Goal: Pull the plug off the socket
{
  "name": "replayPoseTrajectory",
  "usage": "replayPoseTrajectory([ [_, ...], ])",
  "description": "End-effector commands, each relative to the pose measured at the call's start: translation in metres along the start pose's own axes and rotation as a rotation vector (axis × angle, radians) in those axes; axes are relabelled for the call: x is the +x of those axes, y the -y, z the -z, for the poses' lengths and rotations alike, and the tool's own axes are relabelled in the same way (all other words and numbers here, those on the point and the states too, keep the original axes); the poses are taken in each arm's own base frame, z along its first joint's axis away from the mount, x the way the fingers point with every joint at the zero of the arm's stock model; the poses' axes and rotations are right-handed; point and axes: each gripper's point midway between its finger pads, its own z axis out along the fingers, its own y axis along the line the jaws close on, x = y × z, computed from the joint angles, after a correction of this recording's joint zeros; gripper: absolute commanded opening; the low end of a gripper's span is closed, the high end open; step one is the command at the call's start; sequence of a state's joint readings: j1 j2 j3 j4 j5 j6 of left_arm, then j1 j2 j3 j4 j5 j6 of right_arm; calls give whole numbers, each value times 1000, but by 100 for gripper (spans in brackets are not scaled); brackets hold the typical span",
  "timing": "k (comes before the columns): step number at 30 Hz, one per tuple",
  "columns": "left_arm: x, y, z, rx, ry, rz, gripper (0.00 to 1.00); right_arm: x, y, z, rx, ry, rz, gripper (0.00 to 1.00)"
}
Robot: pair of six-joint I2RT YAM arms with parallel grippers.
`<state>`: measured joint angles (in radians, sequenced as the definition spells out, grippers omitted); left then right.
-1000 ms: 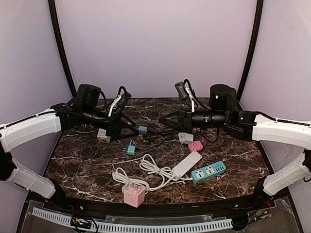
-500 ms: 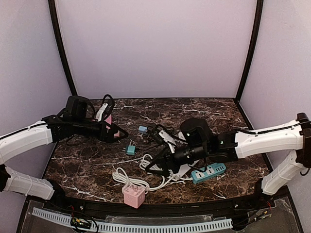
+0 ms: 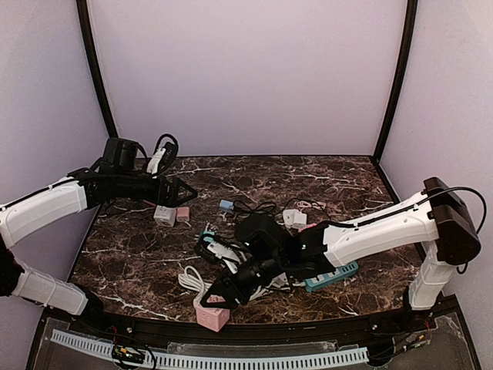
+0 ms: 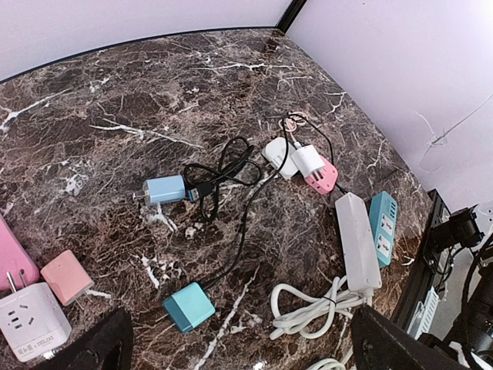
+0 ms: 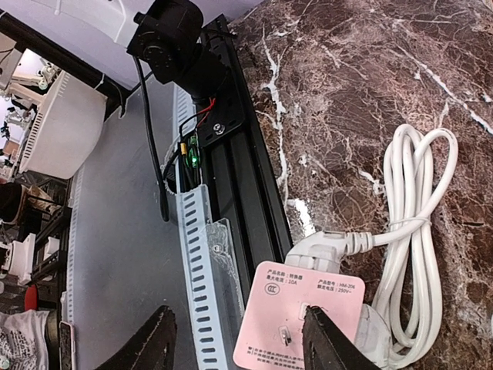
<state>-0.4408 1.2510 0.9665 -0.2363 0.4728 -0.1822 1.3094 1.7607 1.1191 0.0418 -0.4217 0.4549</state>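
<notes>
The pink cube socket (image 3: 212, 310) sits around 6 to 7 o'clock on the table (image 3: 139, 254), right at the near edge. The white plug (image 5: 327, 248) is seated in its side, at 12 o'clock from the label face in the right wrist view. The right gripper (image 5: 239, 316) hovers over the cube with its fingers partly spread and nothing in them.

Looks like the reach-and-grab step. A good way to do it would be to close on the plug body, not the white cable (image 5: 420, 200), and pull straight along the prongs. The cube looks light and would likely just ride along, so it probably needs pinning. The left gripper (image 3: 185, 190) is also spread and empty, way off at 10 o'clock.

Room is tight. The black rail (image 5: 231, 177) and the drop-off are just beside the cube toward 6 o'clock, so pulling that way is risky. The coiled cable lies at 12 o'clock of the cube and the teal power strip (image 3: 331, 275) at 4 o'clock on the table. Toward 9 o'clock looks more open.
</notes>
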Motion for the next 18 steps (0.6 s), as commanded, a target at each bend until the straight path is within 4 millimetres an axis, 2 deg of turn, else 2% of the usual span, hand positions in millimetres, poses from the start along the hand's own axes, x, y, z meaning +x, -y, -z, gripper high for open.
replayPoseTrajectory([
  [1,10,-5,1,-10,-18,-13,98,4,4,-11,21,-27,14,55],
  [5,9,-3,1,-3,-15,-16,98,9,9,-21,33,-50,22,54],
  [12,10,-1,2,9,-16,-16,98,13,16,-25,61,-55,33,56],
  [15,10,-1,2,11,-16,-16,98,14,15,-28,57,-62,44,47],
  [18,10,0,3,13,-14,-19,98,26,25,-32,98,-102,44,44],
])
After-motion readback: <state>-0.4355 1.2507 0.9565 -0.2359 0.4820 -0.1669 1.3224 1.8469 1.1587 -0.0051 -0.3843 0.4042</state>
